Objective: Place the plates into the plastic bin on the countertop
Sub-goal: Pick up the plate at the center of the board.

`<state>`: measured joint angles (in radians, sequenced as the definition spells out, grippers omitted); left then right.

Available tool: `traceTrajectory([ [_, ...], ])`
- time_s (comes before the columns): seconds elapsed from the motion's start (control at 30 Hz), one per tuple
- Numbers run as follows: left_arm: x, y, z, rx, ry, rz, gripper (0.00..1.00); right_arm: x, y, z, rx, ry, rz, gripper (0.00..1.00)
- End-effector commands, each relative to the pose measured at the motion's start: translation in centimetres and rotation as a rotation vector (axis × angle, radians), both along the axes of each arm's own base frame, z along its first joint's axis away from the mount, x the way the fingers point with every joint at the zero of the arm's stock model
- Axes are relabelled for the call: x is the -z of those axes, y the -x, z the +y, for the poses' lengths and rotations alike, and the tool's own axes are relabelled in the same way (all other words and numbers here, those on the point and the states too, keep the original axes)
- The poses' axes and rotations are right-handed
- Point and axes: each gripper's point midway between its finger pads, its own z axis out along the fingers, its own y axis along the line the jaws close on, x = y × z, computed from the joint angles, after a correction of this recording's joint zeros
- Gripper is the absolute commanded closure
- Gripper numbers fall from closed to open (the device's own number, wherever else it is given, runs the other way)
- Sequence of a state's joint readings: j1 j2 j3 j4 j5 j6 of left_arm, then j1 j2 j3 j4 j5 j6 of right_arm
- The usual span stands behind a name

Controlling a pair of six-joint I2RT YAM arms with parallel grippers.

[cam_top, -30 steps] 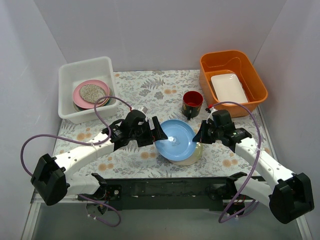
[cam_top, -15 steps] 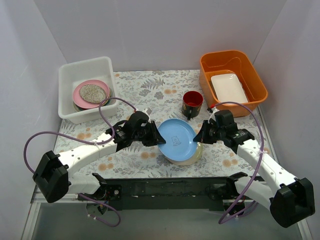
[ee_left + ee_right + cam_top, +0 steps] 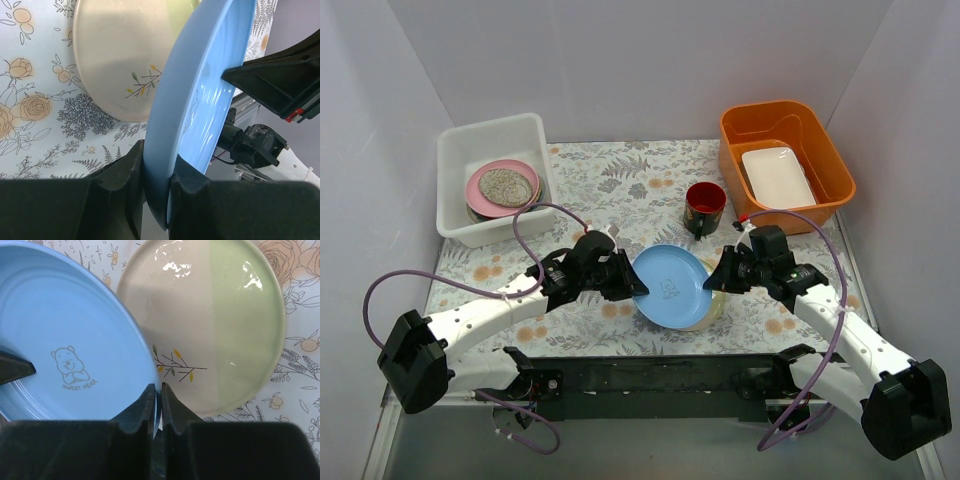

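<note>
A light blue plate (image 3: 668, 285) (image 3: 65, 340) hangs tilted between both arms, over a cream and pale green plate (image 3: 709, 313) (image 3: 120, 60) (image 3: 225, 330) lying on the countertop (image 3: 620, 180). My left gripper (image 3: 638, 288) (image 3: 157, 155) is shut on the blue plate's (image 3: 210, 100) left rim. My right gripper (image 3: 712, 280) (image 3: 159, 390) straddles its right rim, jaws a little apart, with a thin gap beside the rim. The plastic bin (image 3: 455, 140) at the back left holds a stack of plates, topped by a pink one and a speckled one (image 3: 503, 187).
An orange tub (image 3: 832, 150) at the back right holds a white rectangular dish (image 3: 777, 177). A dark red mug (image 3: 705, 205) stands just behind the blue plate, between the two grippers. Walls close in the left, right and back.
My left gripper has closed on the blue plate's left rim. The plate has shifted slightly left and toward me. The right jaws have eased apart around the right rim.
</note>
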<state>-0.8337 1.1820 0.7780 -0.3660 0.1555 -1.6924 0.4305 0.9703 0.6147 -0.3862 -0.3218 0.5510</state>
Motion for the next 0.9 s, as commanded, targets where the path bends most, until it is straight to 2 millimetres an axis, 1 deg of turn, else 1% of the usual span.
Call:
traceTrajectory([
  [0.0,0.8,-0.1,0.3,-0.027,-0.017,0.002,1.00,-2.0,-0.5,0.4,-0.009,-0.038,-0.079,0.80],
  [0.03,0.9,-0.1,0.1,-0.026,-0.017,0.006,1.00,-1.9,-0.3,0.1,-0.001,-0.020,-0.073,0.76],
  [0.07,1.0,-0.3,-0.2,-0.022,-0.009,0.006,1.00,-1.9,-0.4,-0.2,0.002,-0.006,-0.078,0.69],
  [0.13,0.9,-0.1,-0.6,-0.006,-0.004,0.011,1.00,-2.0,-0.4,-0.4,0.009,0.004,-0.079,0.62],
  [0.17,1.3,-0.1,-0.8,-0.002,-0.015,0.015,1.00,-2.0,-0.3,-0.4,0.007,0.006,-0.080,0.59],
  [0.23,1.4,-0.1,-0.9,-0.006,-0.016,0.012,1.00,-1.9,-0.2,-0.4,0.003,0.011,-0.077,0.53],
  [0.27,1.4,-0.1,-0.8,-0.008,-0.016,0.011,1.00,-1.9,-0.3,-0.5,0.005,0.011,-0.078,0.48],
  [0.33,1.3,0.0,-0.7,-0.012,-0.014,0.008,1.00,-1.9,-0.4,-0.4,0.005,0.005,-0.082,0.41],
  [0.37,1.3,0.0,-0.5,-0.017,-0.016,0.010,1.00,-1.7,-0.3,-0.3,0.002,0.000,-0.081,0.32],
  [0.43,1.0,0.1,-0.2,-0.029,-0.014,0.005,1.00,-1.8,-0.6,0.1,-0.003,-0.017,-0.086,0.21],
  [0.47,1.2,0.3,0.2,-0.030,-0.024,0.007,1.00,-1.9,-0.6,0.1,-0.005,-0.019,-0.086,0.07],
  [0.5,1.0,0.4,0.3,-0.033,-0.024,0.002,1.00,-2.1,-0.7,0.2,-0.008,-0.020,-0.085,0.03],
  [0.53,1.1,0.4,0.5,-0.036,-0.030,0.002,1.00,-2.1,-0.7,0.2,-0.009,-0.020,-0.087,0.02],
  [0.67,1.2,0.6,1.1,-0.049,-0.041,0.004,1.00,-2.3,-1.0,0.0,0.001,-0.013,-0.107,0.02],
  [0.87,1.4,0.6,1.2,-0.052,-0.043,0.004,1.00,-1.9,-0.6,-0.2,0.001,-0.008,-0.094,0.02],
])
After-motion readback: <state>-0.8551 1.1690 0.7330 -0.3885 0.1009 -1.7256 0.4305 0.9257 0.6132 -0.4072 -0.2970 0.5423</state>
